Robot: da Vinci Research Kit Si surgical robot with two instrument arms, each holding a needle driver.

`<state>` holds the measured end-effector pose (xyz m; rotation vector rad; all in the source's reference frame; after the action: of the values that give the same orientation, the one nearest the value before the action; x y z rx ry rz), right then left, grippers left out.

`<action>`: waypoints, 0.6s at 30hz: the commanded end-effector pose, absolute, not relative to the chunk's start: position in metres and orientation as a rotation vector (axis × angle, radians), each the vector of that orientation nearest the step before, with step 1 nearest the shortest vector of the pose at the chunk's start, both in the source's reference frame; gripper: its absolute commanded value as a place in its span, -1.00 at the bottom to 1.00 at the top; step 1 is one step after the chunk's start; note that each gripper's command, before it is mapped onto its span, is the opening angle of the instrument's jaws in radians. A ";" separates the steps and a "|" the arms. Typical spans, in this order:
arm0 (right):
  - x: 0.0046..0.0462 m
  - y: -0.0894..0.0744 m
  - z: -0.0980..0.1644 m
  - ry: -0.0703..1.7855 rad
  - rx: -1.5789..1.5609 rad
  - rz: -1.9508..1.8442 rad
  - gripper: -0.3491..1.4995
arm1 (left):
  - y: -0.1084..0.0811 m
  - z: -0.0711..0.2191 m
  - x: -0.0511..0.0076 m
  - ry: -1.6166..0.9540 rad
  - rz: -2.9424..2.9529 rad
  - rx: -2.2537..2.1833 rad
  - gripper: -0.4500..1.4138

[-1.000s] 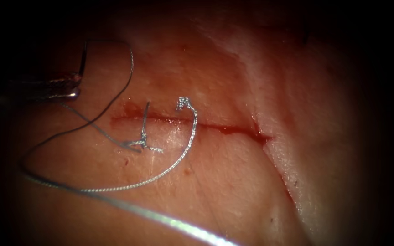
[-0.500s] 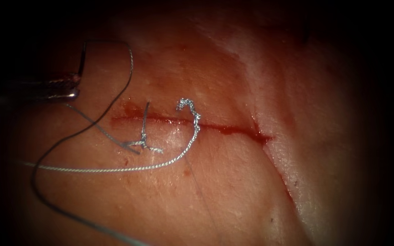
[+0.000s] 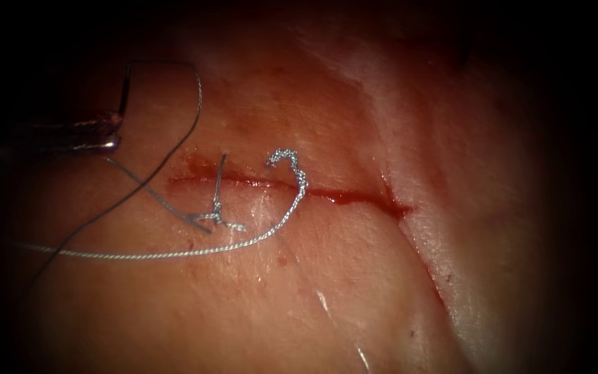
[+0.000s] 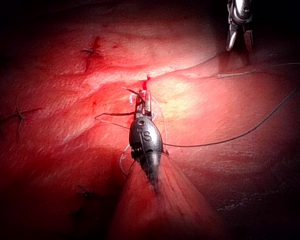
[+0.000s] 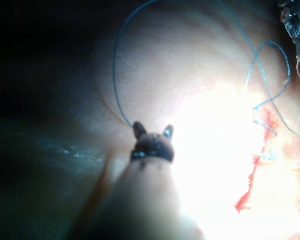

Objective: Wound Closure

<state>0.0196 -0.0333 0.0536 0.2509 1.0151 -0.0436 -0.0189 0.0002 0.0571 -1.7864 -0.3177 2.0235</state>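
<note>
Tissue (image 3: 354,291): edges lost in shadow.
Left tool (image 3: 109,131): clamped on needle (image 3: 125,90), half-hidden, outside tissue.
Right tool (image 5: 153,132): jaws parted, nothing held.
Thread (image 3: 174,253): trails off leftward.

Tissue (image 3: 327,291) carries everything. Cut (image 3: 278,184) runs 9-to-3 o'clock across it, red fluid (image 3: 354,198) pooled toward its 3 o'clock end. Thread (image 3: 174,253) trails toward 9 o'clock; knotted stitch (image 3: 217,215) crosses the cut.

Left tool (image 3: 102,135) left of the cut (image 3: 292,187); thread (image 3: 174,255) across the tissue (image 3: 327,291) below
</note>
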 end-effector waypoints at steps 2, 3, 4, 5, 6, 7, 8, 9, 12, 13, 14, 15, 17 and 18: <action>0.0177 -0.032 0.055 0.929 0.241 -0.040 0.91 | 0.000 0.058 -0.0193 -0.319 2.023 -1.788 -1.00; 0.0167 -0.031 0.056 0.884 0.239 -0.040 0.93 | 0.000 0.058 -0.0193 -0.319 2.023 -1.788 -1.00; 0.0160 -0.031 0.056 0.858 0.239 -0.039 0.93 | 0.000 0.058 -0.0193 -0.319 2.023 -1.788 -1.00; 0.0153 -0.031 0.057 0.837 0.238 -0.035 0.94 | 0.000 0.058 -0.0193 -0.319 2.023 -1.788 -1.00; 0.0146 -0.030 0.057 0.819 0.233 -0.024 0.94 | 0.000 0.058 -0.0193 -0.319 2.023 -1.788 -1.00; 0.0142 -0.030 0.057 0.811 0.227 -0.012 0.94 | 0.000 0.058 -0.0193 -0.319 2.023 -1.788 -1.00; 0.0139 -0.029 0.057 0.802 0.222 0.000 0.93 | 0.000 0.058 -0.0193 -0.319 2.023 -1.788 -1.00; 0.0137 -0.029 0.058 0.806 0.208 0.026 0.93 | 0.000 0.058 -0.0193 -0.319 2.023 -1.788 -1.00; 0.0139 -0.026 0.058 0.850 0.156 0.135 0.87 | 0.000 0.058 -0.0193 -0.319 2.023 -1.788 -1.00; 0.0141 -0.026 0.058 0.852 0.141 0.162 0.85 | 0.000 0.058 -0.0193 -0.318 2.023 -1.788 -1.00; 0.0147 -0.024 0.058 0.849 0.094 0.184 0.85 | 0.000 0.058 -0.0194 -0.317 2.023 -1.787 -1.00; 0.0150 -0.024 0.058 0.843 0.074 0.193 0.85 | 0.000 0.058 -0.0195 -0.315 2.023 -1.787 -1.00; 0.0157 -0.022 0.058 0.849 0.038 0.226 0.83 | 0.000 0.058 -0.0197 -0.312 2.024 -1.787 -1.00; 0.0160 -0.022 0.058 0.861 0.030 0.245 0.83 | 0.000 0.058 -0.0198 -0.311 2.024 -1.786 -1.00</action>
<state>0.0155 -0.0209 0.0570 0.0158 0.8792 0.2824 -0.0194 -0.0002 0.0573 -1.7848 -0.3087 2.0246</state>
